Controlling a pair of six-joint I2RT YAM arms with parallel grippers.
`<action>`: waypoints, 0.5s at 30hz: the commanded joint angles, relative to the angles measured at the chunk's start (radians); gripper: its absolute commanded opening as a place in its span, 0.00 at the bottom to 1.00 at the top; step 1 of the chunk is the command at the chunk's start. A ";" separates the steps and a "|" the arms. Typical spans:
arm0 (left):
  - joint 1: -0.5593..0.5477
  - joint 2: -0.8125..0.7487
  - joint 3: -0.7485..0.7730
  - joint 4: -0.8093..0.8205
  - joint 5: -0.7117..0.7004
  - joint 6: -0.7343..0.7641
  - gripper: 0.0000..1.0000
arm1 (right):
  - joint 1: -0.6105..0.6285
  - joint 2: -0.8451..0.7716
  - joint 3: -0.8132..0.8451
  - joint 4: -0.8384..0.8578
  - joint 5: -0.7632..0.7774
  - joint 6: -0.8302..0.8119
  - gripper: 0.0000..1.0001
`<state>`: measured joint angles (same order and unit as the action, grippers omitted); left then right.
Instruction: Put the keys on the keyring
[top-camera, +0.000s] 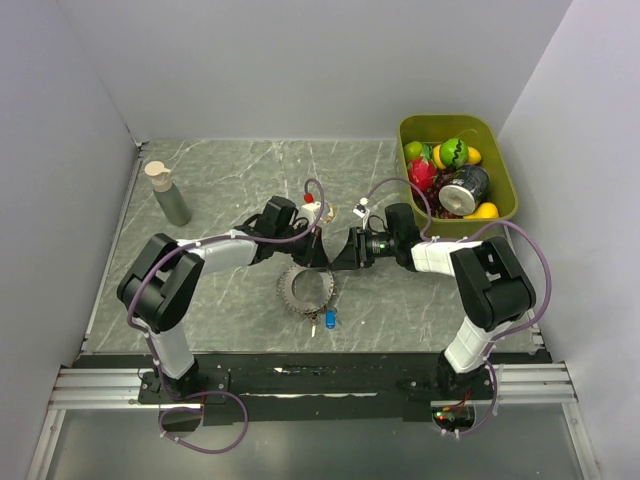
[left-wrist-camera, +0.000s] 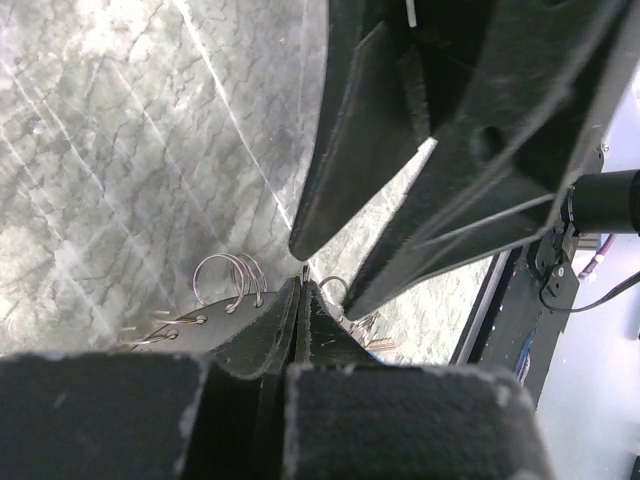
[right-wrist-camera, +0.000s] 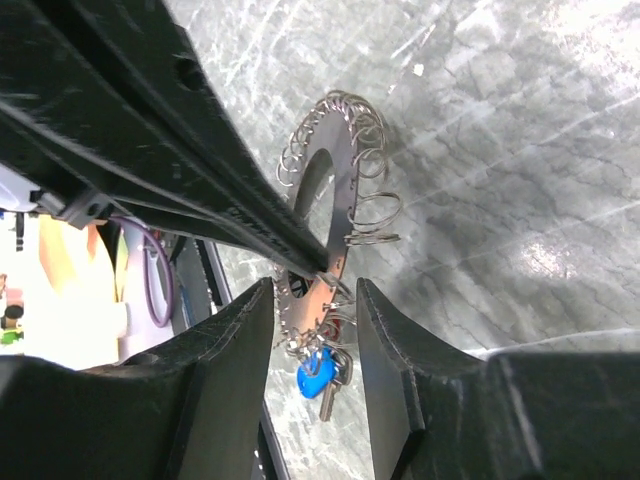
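The keyring (top-camera: 305, 290), a flat dark ring fringed with wire loops, hangs tilted from my left gripper above the marble table between the arms. It also shows in the right wrist view (right-wrist-camera: 335, 190). A blue-headed key (top-camera: 330, 319) and a plain metal key hang at its near edge (right-wrist-camera: 314, 372). My left gripper (top-camera: 319, 250) is shut on the keyring's far edge. A thin metal bit pokes out of its tips (left-wrist-camera: 304, 270); I cannot tell what it is. My right gripper (top-camera: 337, 254) faces it, open and empty (right-wrist-camera: 315, 330), with its fingers (left-wrist-camera: 350, 150) on either side of the left tips.
A green bin (top-camera: 447, 121) with toy fruit and a can stands at the back right. A grey bottle (top-camera: 169, 193) stands at the back left. Small red and tan bits (top-camera: 316, 206) and a small pale bit (top-camera: 358, 209) lie behind the grippers. Walls close in on both sides.
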<state>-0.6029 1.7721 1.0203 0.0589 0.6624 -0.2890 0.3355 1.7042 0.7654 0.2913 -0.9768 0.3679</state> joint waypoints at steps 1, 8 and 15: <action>-0.011 -0.048 0.012 0.045 0.037 0.022 0.01 | -0.007 0.017 0.025 -0.012 0.024 -0.052 0.45; -0.020 -0.054 0.018 0.041 0.043 0.024 0.01 | -0.007 0.046 0.012 0.034 0.013 -0.040 0.41; -0.023 -0.069 0.029 0.048 0.046 0.008 0.01 | -0.004 0.057 0.011 0.086 -0.020 -0.020 0.24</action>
<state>-0.6128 1.7660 1.0203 0.0628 0.6506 -0.2737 0.3355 1.7485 0.7654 0.3027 -0.9916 0.3466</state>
